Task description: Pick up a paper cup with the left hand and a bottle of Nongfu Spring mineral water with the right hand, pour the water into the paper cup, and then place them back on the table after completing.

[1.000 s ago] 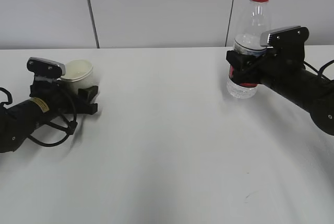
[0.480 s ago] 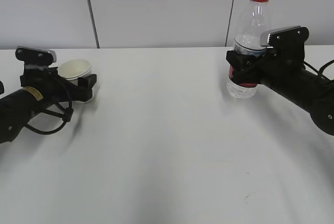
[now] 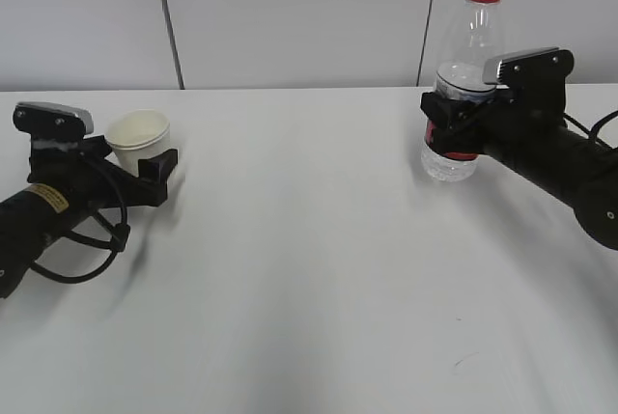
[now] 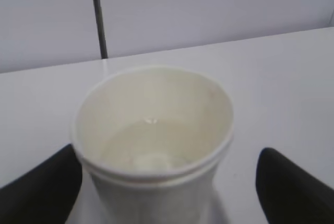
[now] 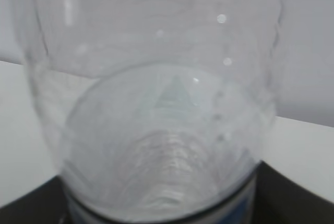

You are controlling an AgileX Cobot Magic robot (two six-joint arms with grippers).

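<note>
The white paper cup (image 3: 138, 134) stands on the white table (image 3: 309, 269) at the left, with clear water (image 4: 151, 148) in its bottom. My left gripper (image 3: 154, 165), on the arm with the yellow sticker, is open. In the left wrist view its black fingers (image 4: 292, 187) flank the cup (image 4: 156, 130), and the right finger stands clear of it. My right gripper (image 3: 446, 129) is shut on the Nongfu Spring bottle (image 3: 462, 57) at its red label. The bottle is upright, uncapped, with its base a little above the tabletop. In the right wrist view the bottle (image 5: 167, 104) fills the frame, and the water level (image 5: 167, 130) shows.
A pale wall with dark vertical seams (image 3: 166, 18) runs behind the table's far edge. A small dark scuff (image 3: 462, 361) marks the tabletop at the front right. Black cables loop beside the left arm (image 3: 87, 240).
My left arm has drawn back to the left and its fingers have opened around the cup, which stays on the table. The right arm and bottle have hardly moved.
</note>
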